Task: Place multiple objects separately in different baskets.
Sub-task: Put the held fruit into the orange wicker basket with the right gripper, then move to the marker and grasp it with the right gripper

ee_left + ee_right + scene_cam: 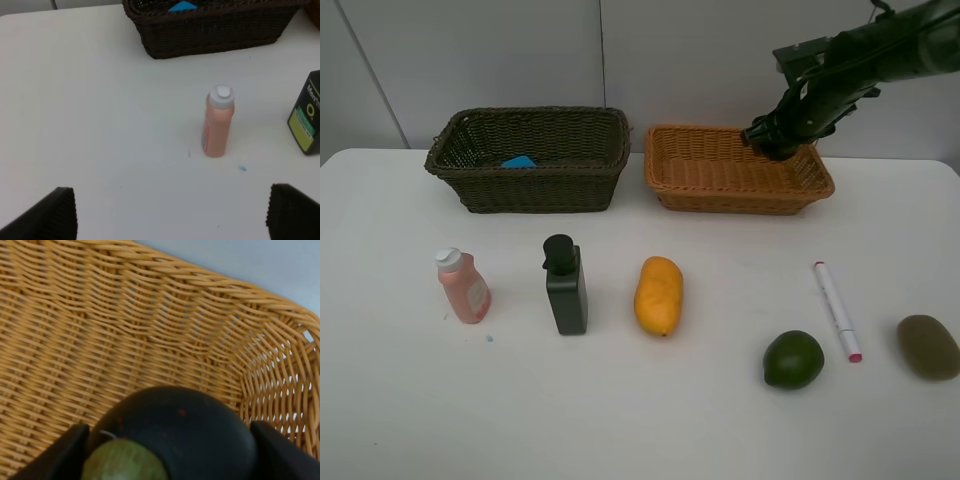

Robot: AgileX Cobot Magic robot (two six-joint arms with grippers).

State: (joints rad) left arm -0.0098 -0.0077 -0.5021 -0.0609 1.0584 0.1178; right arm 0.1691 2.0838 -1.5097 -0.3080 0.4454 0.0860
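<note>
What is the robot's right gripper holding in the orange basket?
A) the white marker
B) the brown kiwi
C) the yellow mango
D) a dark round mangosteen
D: the right wrist view shows the right gripper clamped on the dark mangosteen inside the orange basket; the mango, marker and kiwi lie on the table.

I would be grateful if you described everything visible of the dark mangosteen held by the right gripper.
The dark mangosteen is round, smooth and near-black, with faint reddish specks and a pale green calyx at one end. The two black fingers of the right gripper clasp its sides. It is inside the light orange wicker basket, near a corner; whether it touches the basket floor cannot be seen.
</note>
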